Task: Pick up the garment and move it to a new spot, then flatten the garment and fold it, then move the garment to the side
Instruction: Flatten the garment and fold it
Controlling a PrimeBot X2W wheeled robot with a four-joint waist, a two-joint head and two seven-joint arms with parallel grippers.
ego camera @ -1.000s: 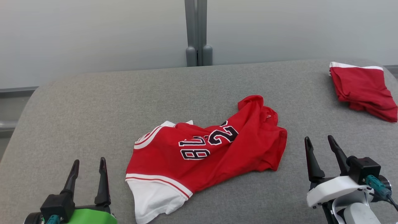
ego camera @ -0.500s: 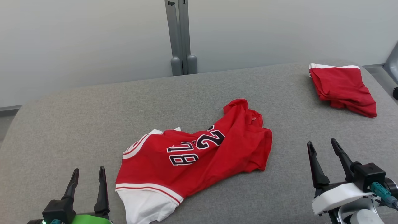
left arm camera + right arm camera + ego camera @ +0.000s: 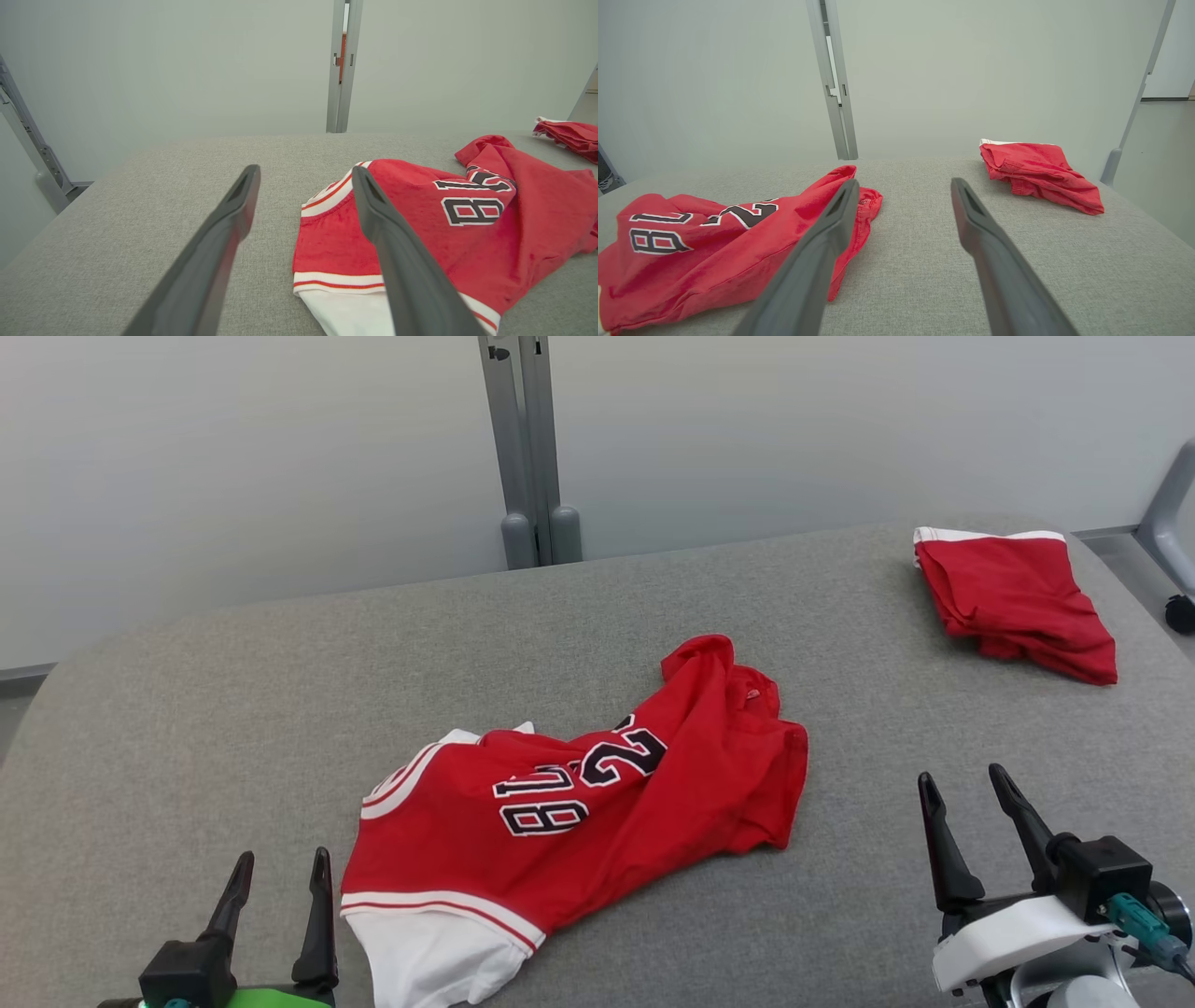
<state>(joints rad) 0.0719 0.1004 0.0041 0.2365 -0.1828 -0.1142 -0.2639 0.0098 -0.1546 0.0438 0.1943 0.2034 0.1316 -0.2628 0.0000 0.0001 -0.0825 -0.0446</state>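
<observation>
Grey fabric surface [image 3: 280, 691], crumpled red jersey [image 3: 597, 803] mid-surface, folded red garment [image 3: 1018, 602] far right

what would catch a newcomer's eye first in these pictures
The crumpled red jersey with dark numbers lies at the middle of the grey surface. A second red garment sits folded at the far right corner. The left gripper and right gripper stand open at the near edge, touching nothing.
</observation>
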